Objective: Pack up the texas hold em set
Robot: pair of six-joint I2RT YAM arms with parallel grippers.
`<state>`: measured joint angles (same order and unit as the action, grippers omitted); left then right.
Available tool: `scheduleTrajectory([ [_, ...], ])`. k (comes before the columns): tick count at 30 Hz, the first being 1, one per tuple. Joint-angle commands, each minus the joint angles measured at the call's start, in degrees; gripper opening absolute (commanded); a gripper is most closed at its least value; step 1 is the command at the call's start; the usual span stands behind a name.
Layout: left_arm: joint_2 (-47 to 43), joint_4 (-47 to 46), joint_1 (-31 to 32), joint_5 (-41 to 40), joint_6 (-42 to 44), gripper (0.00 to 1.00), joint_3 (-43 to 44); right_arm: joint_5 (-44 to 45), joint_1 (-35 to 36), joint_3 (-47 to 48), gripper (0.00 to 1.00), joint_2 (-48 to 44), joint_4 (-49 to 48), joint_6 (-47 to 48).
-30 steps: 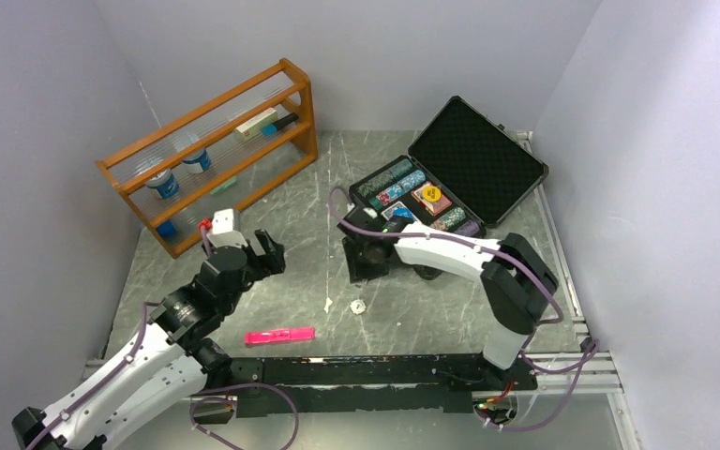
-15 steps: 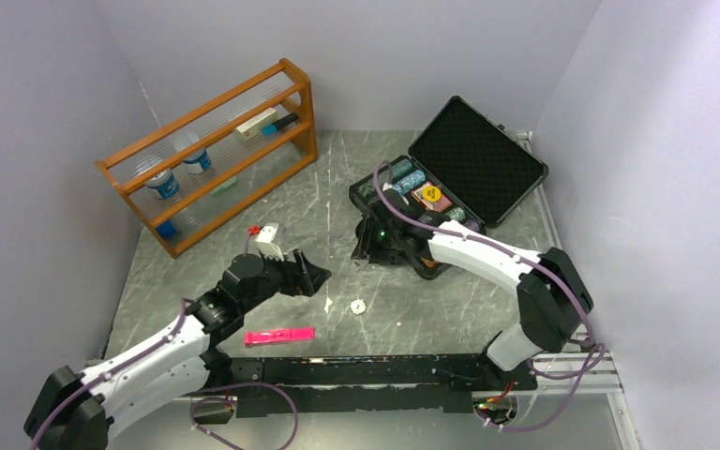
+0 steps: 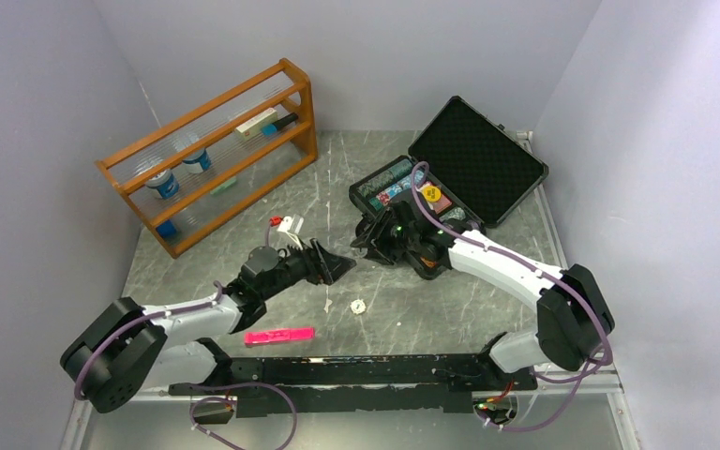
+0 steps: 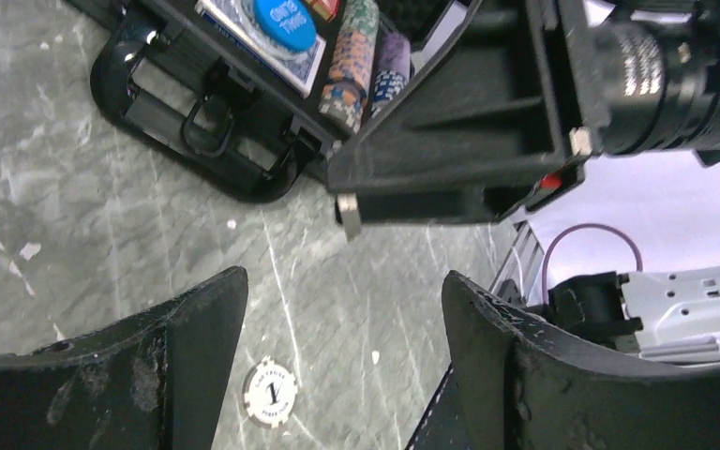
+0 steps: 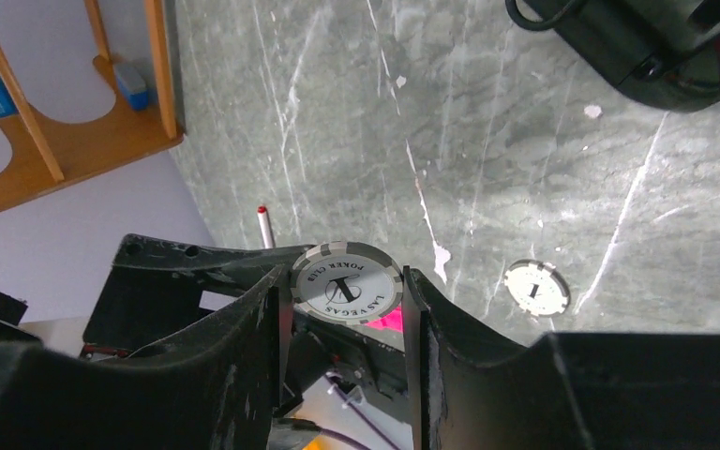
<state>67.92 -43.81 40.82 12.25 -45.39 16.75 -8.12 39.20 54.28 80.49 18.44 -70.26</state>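
Observation:
The black case (image 3: 479,161) lies open at the back right, its tray (image 3: 383,183) holding chip stacks, card decks and a yellow button (image 3: 432,195). My right gripper (image 3: 372,242) hovers just in front of the case, shut on a grey-and-white poker chip (image 5: 347,284) held flat between its fingers. A white poker chip (image 3: 357,306) lies alone on the table. My left gripper (image 3: 342,267) is open and empty, low over the table beside the right gripper. The white chip (image 4: 270,391) sits by its left finger (image 4: 197,347). The case handle (image 4: 208,127) and a blue button (image 4: 284,21) show beyond.
A wooden rack (image 3: 211,155) with small items stands at the back left. A pink marker (image 3: 279,335) lies near the front rail. A red-tipped pen (image 5: 262,225) shows past the left gripper. Walls close in both sides.
My left arm has stretched forward and right, bringing its gripper from the left of the table to the middle beside the right gripper. The right arm's elbow swung right, chip still held.

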Motion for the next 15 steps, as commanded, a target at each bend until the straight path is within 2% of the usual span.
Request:
scheduleTrajectory([
  [1, 1.73, -7.54, 0.40, -3.00, -3.53, 0.78, 2.94, -2.96, -0.25, -1.40, 0.10, -2.17, -4.84, -4.47],
  [8, 5.27, -5.81, 0.64, -3.71, -3.62, 0.54, 5.83, -4.72, -0.70, -2.94, 0.10, -2.69, -7.07, -5.63],
  [11, 7.05, -6.32, 0.95, -3.32, -3.83, 0.49, 6.81, -5.11, -0.85, -2.86, 0.10, -2.53, -7.14, -5.63],
  [15, 8.27, -5.96, 1.23, -3.04, -3.69, 0.48, 7.42, -6.16, -1.46, -3.46, 0.10, -2.57, -8.14, -6.15],
])
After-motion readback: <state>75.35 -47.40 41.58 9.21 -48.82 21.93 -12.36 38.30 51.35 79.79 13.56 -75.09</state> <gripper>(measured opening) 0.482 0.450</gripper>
